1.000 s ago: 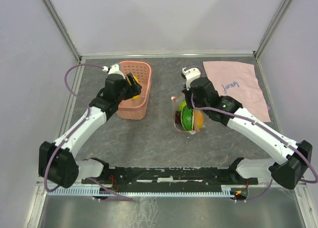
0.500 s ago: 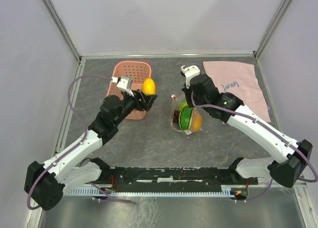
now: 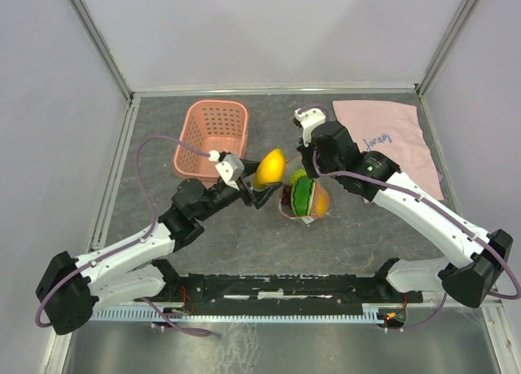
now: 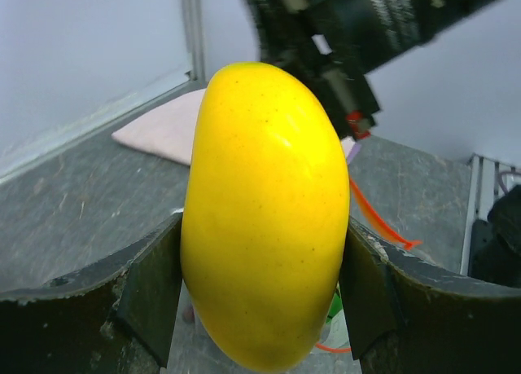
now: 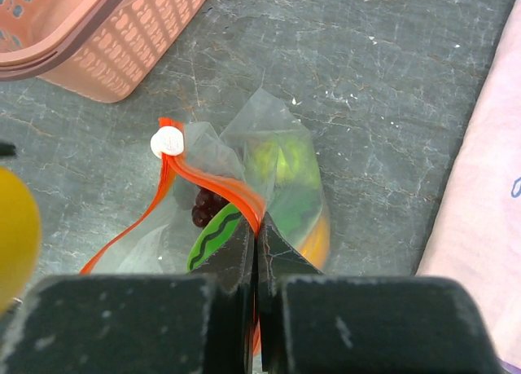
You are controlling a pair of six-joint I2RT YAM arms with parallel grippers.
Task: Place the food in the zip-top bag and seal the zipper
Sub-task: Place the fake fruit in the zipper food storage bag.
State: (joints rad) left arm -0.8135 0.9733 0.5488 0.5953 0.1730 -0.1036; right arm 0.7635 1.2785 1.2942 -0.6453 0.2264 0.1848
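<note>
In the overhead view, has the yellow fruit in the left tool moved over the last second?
Yes. The yellow toy fruit, gripped by the left tool, has travelled right, from over the pink basket to just beside the zip-top bag.

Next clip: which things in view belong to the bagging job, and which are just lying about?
Job: yellow toy fruit in the left gripper; small clear crinkly zip-top bag, its red-orange zipper strip pinched by the right gripper; dark purple grapes and green round piece inside the bag; pink slotted plastic basket the yellow fruit came from.
Lying about: pink cloth with script writing.
</note>
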